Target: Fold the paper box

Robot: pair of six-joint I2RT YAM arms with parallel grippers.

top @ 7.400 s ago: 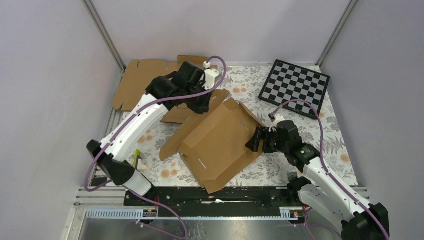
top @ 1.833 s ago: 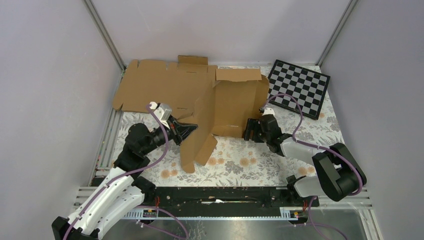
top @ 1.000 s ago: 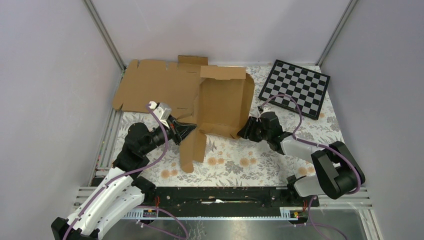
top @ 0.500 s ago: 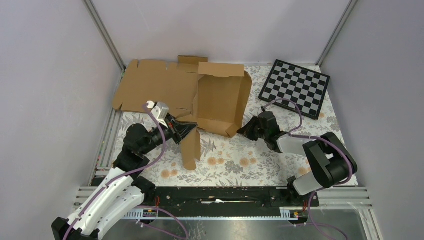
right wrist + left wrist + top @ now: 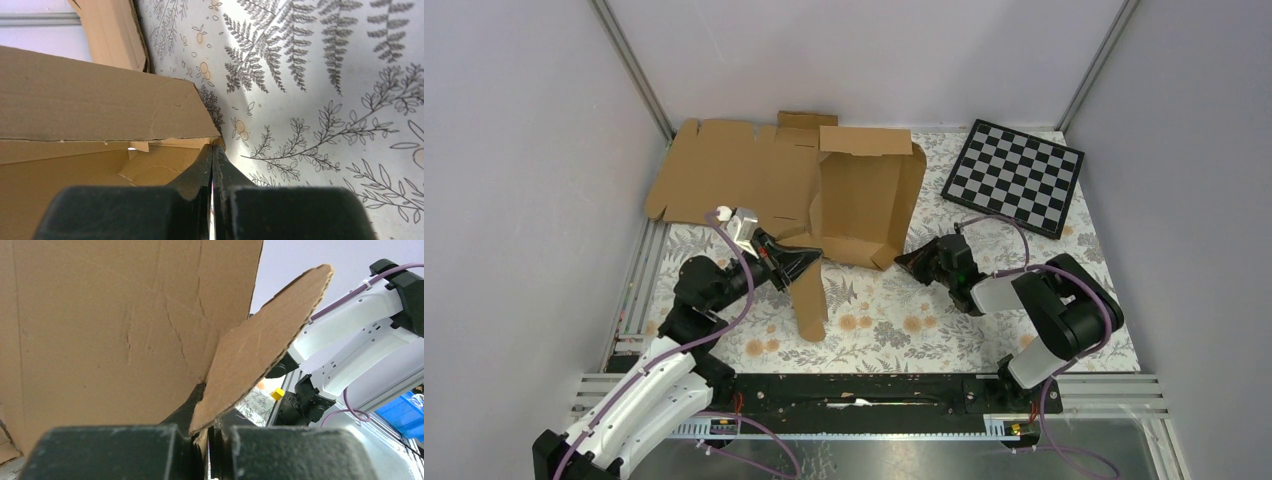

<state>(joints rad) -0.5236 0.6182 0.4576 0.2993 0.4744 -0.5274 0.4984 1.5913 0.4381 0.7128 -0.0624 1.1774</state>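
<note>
The paper box (image 5: pixel 864 200) is a brown cardboard sheet, partly folded, with its main panel raised on edge at the table's middle back. My left gripper (image 5: pixel 812 258) is shut on a flap (image 5: pixel 811 300) at the box's near left corner. The left wrist view shows that flap (image 5: pixel 260 350) pinched between the jaws (image 5: pixel 207 432), with the panel (image 5: pixel 125 330) behind it. My right gripper (image 5: pixel 902 262) lies low on the table, shut with nothing in it. Its tip (image 5: pixel 212 150) sits at the box's near right corner (image 5: pixel 100 110).
A second flat brown cardboard sheet (image 5: pixel 724 175) lies at the back left, partly under the box. A black-and-white checkerboard (image 5: pixel 1014 178) lies at the back right. A floral cloth (image 5: pixel 904 320) covers the table. Grey walls enclose three sides.
The right gripper has shut and now rests by the box's near right corner. The box has swung towards the back of the table. The left gripper has kept its hold on the flap.
</note>
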